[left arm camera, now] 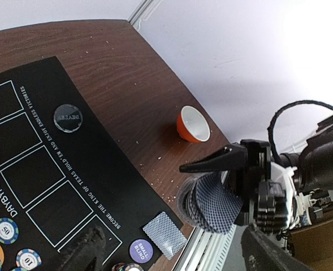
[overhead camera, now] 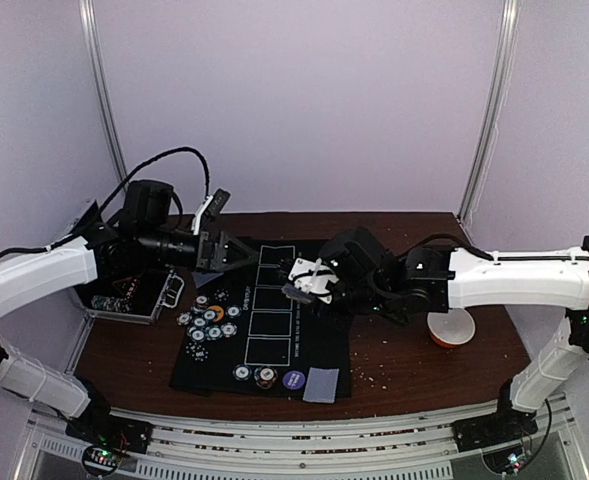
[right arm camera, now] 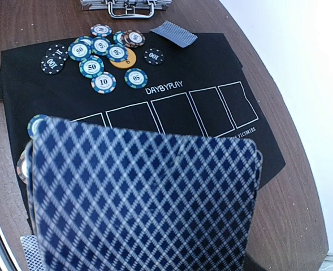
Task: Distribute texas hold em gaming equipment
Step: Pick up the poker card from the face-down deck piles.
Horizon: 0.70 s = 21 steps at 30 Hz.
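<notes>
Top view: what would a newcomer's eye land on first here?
The right arm's fingers clamp a deck of cards above the black mat that covers the middle of the table. Chips lie in a loose cluster on the mat's left side. An orange bowl sits on the bare wood to the right, partly under the right arm.

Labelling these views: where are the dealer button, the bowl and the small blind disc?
dealer button (left arm camera: 68,117), left wrist view, centre of top face
bowl (left arm camera: 182,130), left wrist view, orange outer wall
small blind disc (left arm camera: 141,249), left wrist view, centre of purple face
</notes>
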Each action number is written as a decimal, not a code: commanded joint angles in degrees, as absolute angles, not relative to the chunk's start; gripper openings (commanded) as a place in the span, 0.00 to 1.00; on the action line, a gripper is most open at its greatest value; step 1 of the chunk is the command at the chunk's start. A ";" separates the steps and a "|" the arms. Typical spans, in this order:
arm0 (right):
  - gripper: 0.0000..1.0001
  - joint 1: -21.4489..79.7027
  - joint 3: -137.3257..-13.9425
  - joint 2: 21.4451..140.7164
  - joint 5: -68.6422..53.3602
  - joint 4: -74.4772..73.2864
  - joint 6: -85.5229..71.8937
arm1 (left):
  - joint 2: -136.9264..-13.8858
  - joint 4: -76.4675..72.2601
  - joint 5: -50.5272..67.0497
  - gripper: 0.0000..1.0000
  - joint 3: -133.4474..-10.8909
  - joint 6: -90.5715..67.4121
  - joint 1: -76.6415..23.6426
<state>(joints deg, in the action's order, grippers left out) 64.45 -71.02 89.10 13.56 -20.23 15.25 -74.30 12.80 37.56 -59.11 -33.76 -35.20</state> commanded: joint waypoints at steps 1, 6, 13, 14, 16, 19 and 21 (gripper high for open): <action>0.48 66.74 -75.34 91.74 17.92 -18.77 19.51 | -72.72 8.48 36.05 0.83 -55.71 -34.67 -35.49; 0.48 68.70 -78.57 95.27 18.59 -18.32 21.74 | -71.95 8.11 34.98 0.85 -53.69 -33.91 -37.51; 0.48 70.11 -82.43 98.80 17.42 -17.14 24.14 | -70.62 3.84 38.81 0.89 -50.73 -35.55 -37.58; 0.48 70.06 -83.02 99.25 17.24 -17.29 24.29 | -70.49 3.87 38.78 0.89 -50.72 -35.47 -37.60; 0.48 70.23 -83.75 99.93 16.95 -17.45 24.50 | -70.71 5.30 37.81 0.89 -50.75 -34.74 -37.61; 0.48 70.43 -84.53 100.68 16.66 -17.40 24.69 | -72.21 8.29 35.95 0.85 -51.20 -33.43 -37.87; 0.48 70.52 -85.03 101.01 16.70 -17.48 24.78 | -73.15 9.90 34.85 0.78 -51.75 -32.61 -38.26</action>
<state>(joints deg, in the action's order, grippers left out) 70.02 -82.59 100.36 16.34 -17.87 24.10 -72.12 8.86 36.73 -50.98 -34.52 -37.63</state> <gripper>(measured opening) 0.483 0.829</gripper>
